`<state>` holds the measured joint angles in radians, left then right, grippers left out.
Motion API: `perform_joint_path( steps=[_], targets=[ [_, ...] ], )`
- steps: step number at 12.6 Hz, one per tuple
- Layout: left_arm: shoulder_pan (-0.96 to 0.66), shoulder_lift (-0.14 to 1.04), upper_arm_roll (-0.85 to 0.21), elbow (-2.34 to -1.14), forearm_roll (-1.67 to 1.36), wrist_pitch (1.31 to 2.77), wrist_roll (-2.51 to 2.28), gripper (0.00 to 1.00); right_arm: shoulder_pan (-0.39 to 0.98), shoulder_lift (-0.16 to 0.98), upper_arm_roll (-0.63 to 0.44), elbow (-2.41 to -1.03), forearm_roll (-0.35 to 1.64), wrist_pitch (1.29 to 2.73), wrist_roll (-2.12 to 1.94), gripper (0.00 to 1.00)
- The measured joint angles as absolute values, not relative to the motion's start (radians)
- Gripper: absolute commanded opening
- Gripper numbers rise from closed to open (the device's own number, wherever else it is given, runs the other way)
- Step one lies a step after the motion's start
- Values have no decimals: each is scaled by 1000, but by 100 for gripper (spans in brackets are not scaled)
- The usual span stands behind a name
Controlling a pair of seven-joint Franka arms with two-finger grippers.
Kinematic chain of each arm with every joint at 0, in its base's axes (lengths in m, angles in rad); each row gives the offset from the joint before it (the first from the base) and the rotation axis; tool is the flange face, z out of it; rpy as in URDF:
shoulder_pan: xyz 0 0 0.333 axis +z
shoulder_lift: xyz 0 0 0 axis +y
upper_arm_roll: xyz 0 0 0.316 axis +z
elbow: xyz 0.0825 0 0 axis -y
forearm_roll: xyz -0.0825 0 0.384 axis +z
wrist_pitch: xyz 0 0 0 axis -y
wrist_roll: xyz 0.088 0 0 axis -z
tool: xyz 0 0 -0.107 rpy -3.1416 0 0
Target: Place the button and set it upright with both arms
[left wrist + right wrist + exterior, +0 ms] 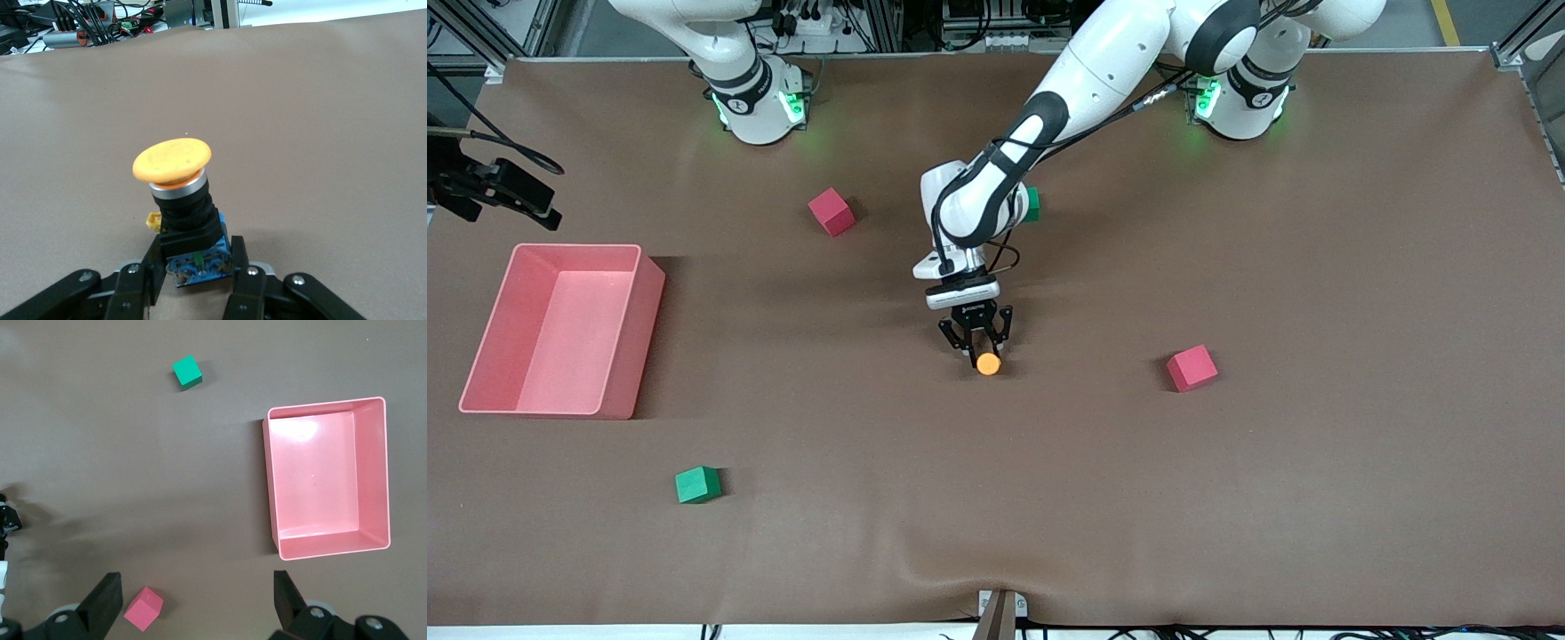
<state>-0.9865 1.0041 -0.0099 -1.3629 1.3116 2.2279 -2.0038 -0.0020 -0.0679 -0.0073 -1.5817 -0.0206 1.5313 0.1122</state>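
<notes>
1. Your left gripper [978, 342] is pinched tight on the button [988, 364] — the fingers [141, 283] clamp the bluish base end, and the orange cap points away from the wrist, out toward the front camera.

2. That grip looks chosen with care: by taking the base you leave the cap and black body free, so the piece can be set down on its base or passed across to the other arm.

3. The button sits at mid-table, low over the brown table [1227, 498] or just resting on it — you cannot tell which. From the button, one red cube [1192, 368] lies at about three o'clock in the front view, well apart; another red cube [831, 212] lies near ten o'clock; a green cube [697, 484] lies near eight o'clock.

4. Your right gripper [193, 603] is spread wide and carries nothing. It waits high, looking down on the pink bin [327, 477], which stands empty at the right arm's end of the table.

5. My reading: the button is upright but not yet standing on its own, so the letting go is yet to do. The small body could topple once you let go; the free arm may need to steady it.
</notes>
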Motion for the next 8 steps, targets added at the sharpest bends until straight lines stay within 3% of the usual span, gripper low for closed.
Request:
perform_joint_path(
  steps=[1, 7, 8],
  targets=[
    [-987, 1004, -10, -1363, 1312, 2228, -2004, 8, -2, -68, -7, -1582, -21, 1531, 112, 100],
    [-993, 1013, -8, -1364, 1319, 2222, -2033, 9, -2, -67, -7, -1582, -21, 1531, 112, 100],
    [-998, 1014, -6, -1364, 1321, 2217, -2042, 15, -2, -67, -7, -1582, -21, 1531, 112, 100]
  ],
)
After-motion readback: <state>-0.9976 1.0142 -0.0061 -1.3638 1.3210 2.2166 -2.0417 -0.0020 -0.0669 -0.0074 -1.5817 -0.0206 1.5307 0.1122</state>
